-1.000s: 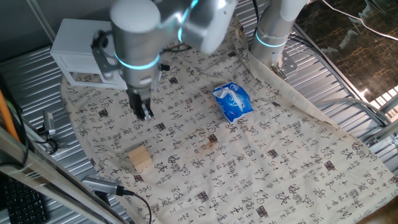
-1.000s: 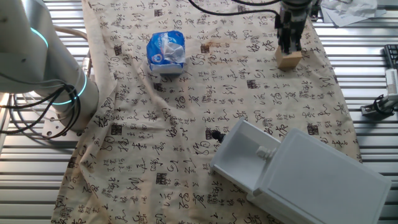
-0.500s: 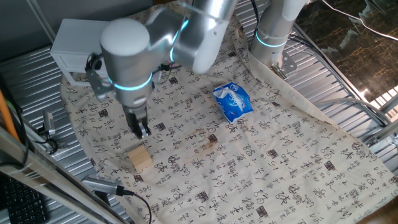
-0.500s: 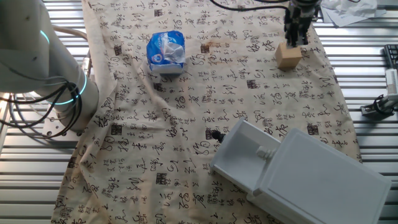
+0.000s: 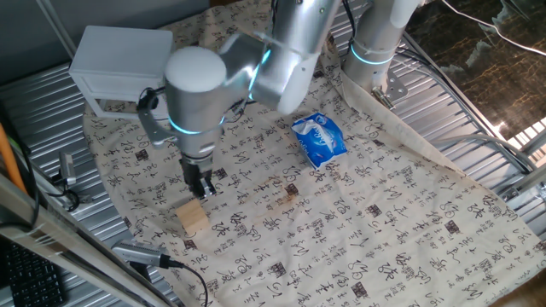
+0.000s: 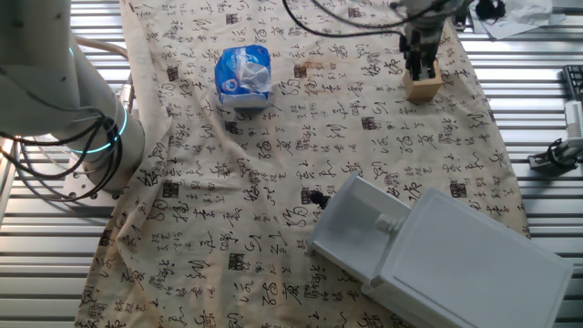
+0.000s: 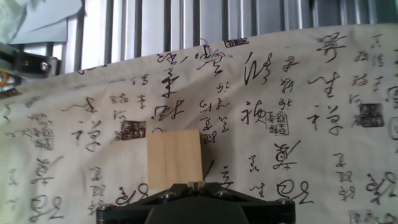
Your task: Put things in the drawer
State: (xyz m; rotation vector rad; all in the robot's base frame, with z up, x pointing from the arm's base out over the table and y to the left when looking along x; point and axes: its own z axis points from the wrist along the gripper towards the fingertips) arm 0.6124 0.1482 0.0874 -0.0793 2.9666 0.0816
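Note:
The light-tan wooden block lies on the patterned cloth near its front left edge. It also shows in the other fixed view and in the hand view. My gripper hangs just above and slightly beside the block, with the fingers together and nothing between them. In the hand view the gripper sits at the block's near edge. The white drawer is pulled out of its cabinet, with its dark knob facing the cloth.
A blue packet lies mid-cloth, also in the other fixed view. The white cabinet stands at the back left. The arm's base stands at the back. Metal slats surround the cloth.
My gripper has come down close above the block. The block, packet and drawer have not moved.

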